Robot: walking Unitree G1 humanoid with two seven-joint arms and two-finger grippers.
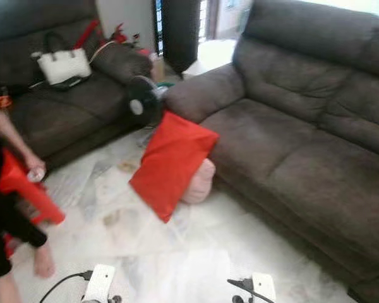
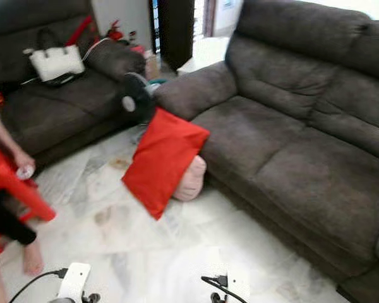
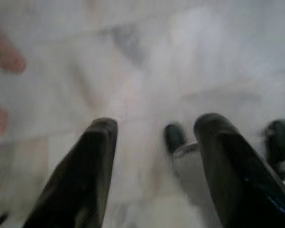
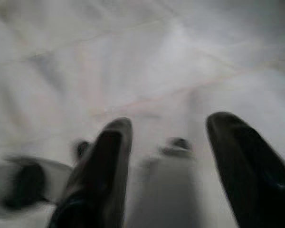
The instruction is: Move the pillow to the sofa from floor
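On marble floor (image 1: 177, 252); grey sofas (image 1: 290, 139)

Both eye views look forward and down from the head, sharing the red pillow (image 1: 172, 162) leaning on the dark sofa (image 1: 303, 151) and the pale marble floor (image 1: 170, 252), while each wrist view looks closely along its end effector's fingers at that blurred floor.

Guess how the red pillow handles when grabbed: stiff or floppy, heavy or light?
The red pillow looks soft and plump, so it will likely sag around the fingers. Probably light for its bulk. It leans on the pink cushion and the sofa, so a push may topple it flat.
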